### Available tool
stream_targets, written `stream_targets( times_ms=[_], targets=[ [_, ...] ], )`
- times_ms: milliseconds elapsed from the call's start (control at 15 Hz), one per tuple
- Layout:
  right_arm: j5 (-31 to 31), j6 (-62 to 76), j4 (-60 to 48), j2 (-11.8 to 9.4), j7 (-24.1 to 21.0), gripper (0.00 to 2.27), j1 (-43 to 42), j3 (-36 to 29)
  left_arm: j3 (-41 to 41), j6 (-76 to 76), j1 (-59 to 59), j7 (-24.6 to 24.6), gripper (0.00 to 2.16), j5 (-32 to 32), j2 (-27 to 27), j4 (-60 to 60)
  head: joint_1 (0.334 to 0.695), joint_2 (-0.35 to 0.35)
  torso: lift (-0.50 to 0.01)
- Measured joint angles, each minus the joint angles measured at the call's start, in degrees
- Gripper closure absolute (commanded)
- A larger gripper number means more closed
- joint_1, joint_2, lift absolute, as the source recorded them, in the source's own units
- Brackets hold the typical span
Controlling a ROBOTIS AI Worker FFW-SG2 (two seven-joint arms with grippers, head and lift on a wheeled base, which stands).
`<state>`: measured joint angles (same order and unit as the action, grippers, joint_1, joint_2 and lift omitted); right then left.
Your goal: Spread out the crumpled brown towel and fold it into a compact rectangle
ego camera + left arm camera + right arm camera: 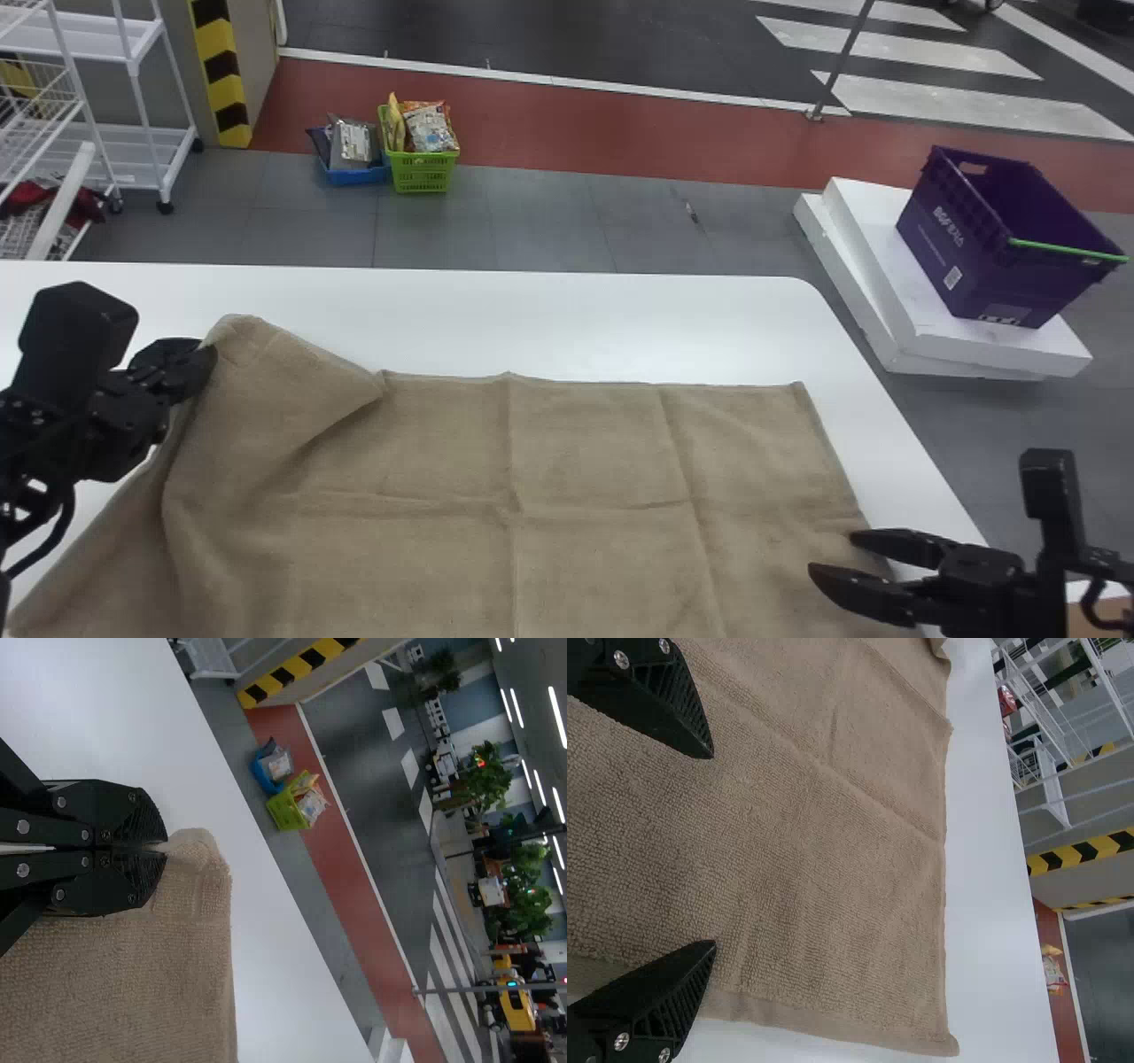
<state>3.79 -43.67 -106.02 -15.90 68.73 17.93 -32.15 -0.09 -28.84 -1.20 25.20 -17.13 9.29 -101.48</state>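
Observation:
The brown towel (585,478) lies mostly flat on the white table, with crease lines across it. Its far left corner is lifted and bunched where my left gripper (211,350) is shut on it. In the left wrist view, the closed left gripper (166,847) pinches the corner of the towel (124,983). My right gripper (828,551) is open over the towel's right edge, near the front. From the right wrist view, the right gripper (714,850) stands apart above the towel (815,859), holding nothing.
White tabletop (567,319) borders the towel along its far side and on the right. Beyond the table, a purple crate (992,239) rests on white boxes (850,266) at right. Green (423,170) and blue (354,175) baskets stand on the floor, a white rack (133,133) at far left.

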Motion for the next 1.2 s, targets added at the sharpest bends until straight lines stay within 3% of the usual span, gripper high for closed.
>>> stream_targets(
  times_ms=[200,267,333,400,667,1200],
  targets=[
    [0.1,0.3,0.0,0.0,0.0,0.04,-0.1,0.1,2.1,0.0,0.5,0.0,1.13,-0.4,0.7,2.4,0.695,-0.156,-0.127],
    [0.2,0.3,0.1,0.0,0.0,0.04,-0.2,0.2,2.5,0.0,0.5,-0.1,0.96,-0.5,0.9,3.3,0.695,-0.147,-0.127],
    [0.3,0.3,0.1,0.0,0.0,0.04,-0.3,0.5,2.6,-0.1,0.6,-0.1,0.3,-0.5,1.1,4.1,0.695,-0.138,-0.127],
    [0.4,0.3,0.1,0.0,0.0,0.04,-0.4,0.7,2.7,-0.1,0.7,-0.4,0.0,-0.7,1.3,4.8,0.695,-0.126,-0.127],
    [0.4,0.3,0.1,0.1,0.1,0.04,-0.5,1.0,3.1,-0.4,-1.4,-4.0,0.05,-0.8,1.3,2.8,0.695,-0.105,-0.127],
    [-0.6,-1.8,-4.8,0.4,2.1,0.04,-0.5,-1.7,11.7,-2.1,-15.5,1.5,0.1,7.3,0.8,-17.7,0.695,-0.106,-0.127]
  ],
)
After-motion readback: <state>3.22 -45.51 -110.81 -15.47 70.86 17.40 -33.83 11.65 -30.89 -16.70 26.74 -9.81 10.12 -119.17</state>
